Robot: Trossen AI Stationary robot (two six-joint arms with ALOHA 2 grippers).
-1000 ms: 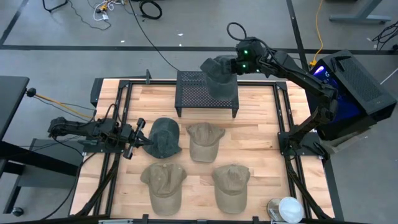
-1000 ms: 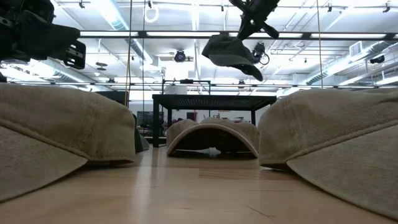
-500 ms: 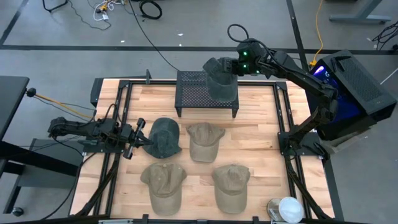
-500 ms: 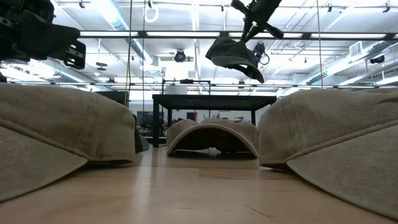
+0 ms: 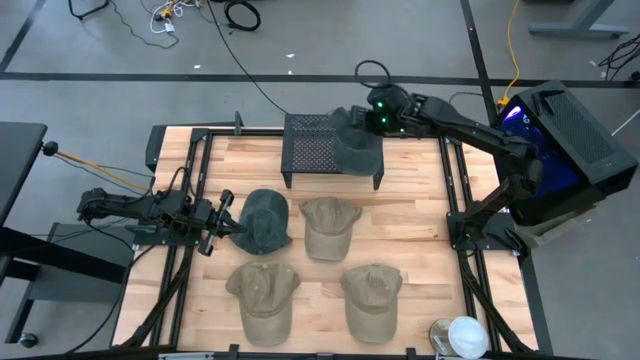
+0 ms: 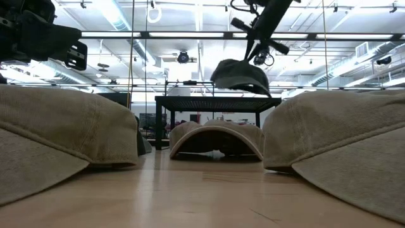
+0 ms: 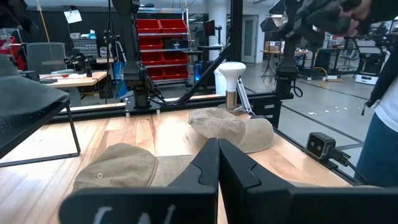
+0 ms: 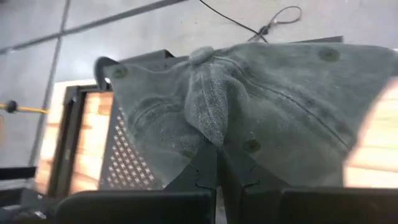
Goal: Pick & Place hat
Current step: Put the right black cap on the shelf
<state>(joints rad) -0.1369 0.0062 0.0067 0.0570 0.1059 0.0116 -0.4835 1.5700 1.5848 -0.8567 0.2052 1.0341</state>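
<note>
- Over the right end of the black perforated-metal stand (image 5: 332, 150) at the far side of the table, the right gripper (image 5: 372, 119) holds a dark grey-green cloth cap (image 5: 353, 145), which hangs just above the stand's top; the low view shows a thin gap under its brim, so it looks not quite set down.
- Judged from this, the pick and carry are done and the placing is close to its end: what is left is lowering the cap onto the mesh, letting go, and pulling clear.
- On the pale wooden tabletop (image 5: 420, 215) lie four more caps: another dark one (image 5: 265, 221) and three tan cloth caps (image 5: 328, 227), which may be waiting their turn.
- The right gripper's fingers are pinched nearly together on a fold of fabric near the cap's crown, as the right wrist view shows.
- The left gripper (image 5: 222, 222) waits raised at the table's left side, just beside the dark cap lying there, its fingers closed together on nothing.
</note>
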